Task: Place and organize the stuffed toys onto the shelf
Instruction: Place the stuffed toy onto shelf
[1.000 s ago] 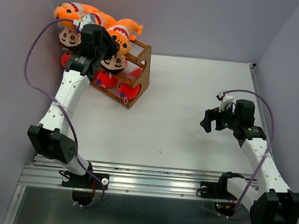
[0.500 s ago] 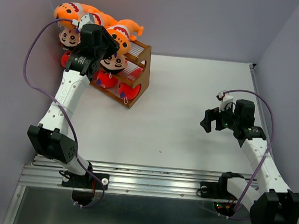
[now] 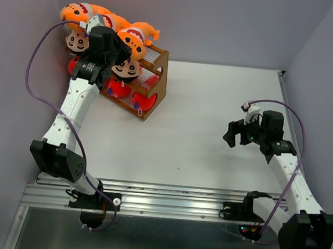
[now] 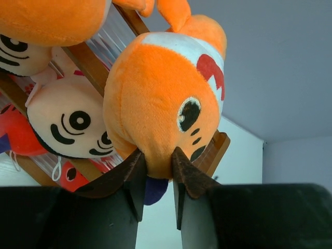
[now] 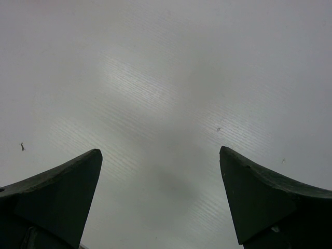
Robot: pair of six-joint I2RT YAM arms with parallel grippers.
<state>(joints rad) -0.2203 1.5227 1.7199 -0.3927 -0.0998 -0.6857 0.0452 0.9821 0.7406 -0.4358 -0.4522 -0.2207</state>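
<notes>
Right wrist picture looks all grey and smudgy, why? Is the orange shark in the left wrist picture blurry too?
Right wrist view: only the table surface shows, with a soft bright patch of glare and a faint shadow near the open right end effector. Left wrist view: the orange shark is very close, evenly lit and sharp, not blurry.

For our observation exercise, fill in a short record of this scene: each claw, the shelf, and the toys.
Left claw: closed on the underside of an orange shark
Right claw: open, holding nothing, above the table
Shelf: wooden, far left of the table, crowded with toys
Boy toys: below the orange shark
Red sharks: lowest tier
</notes>
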